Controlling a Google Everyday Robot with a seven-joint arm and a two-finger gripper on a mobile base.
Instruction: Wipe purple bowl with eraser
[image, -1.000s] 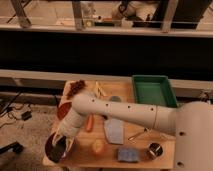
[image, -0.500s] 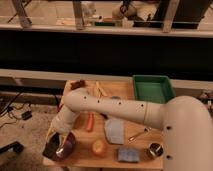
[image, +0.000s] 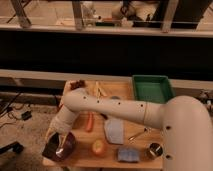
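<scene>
The purple bowl (image: 59, 148) sits at the near left corner of the wooden table (image: 107, 152), dark maroon with a shiny paler inside. My gripper (image: 56, 141) hangs at the end of the white arm (image: 115, 107), directly over the bowl and down at its inside. The eraser is hidden, and I cannot make it out at the gripper.
A green tray (image: 152, 87) stands at the back right. A carrot-like orange stick (image: 89, 121), a grey-blue cloth (image: 114, 130), an orange-yellow fruit (image: 98, 147), a blue sponge pad (image: 128, 155) and a small metal cup (image: 154, 150) lie on the table. The table's left edge runs beside the bowl.
The arm has swung further left. The gripper stayed over the bowl.
</scene>
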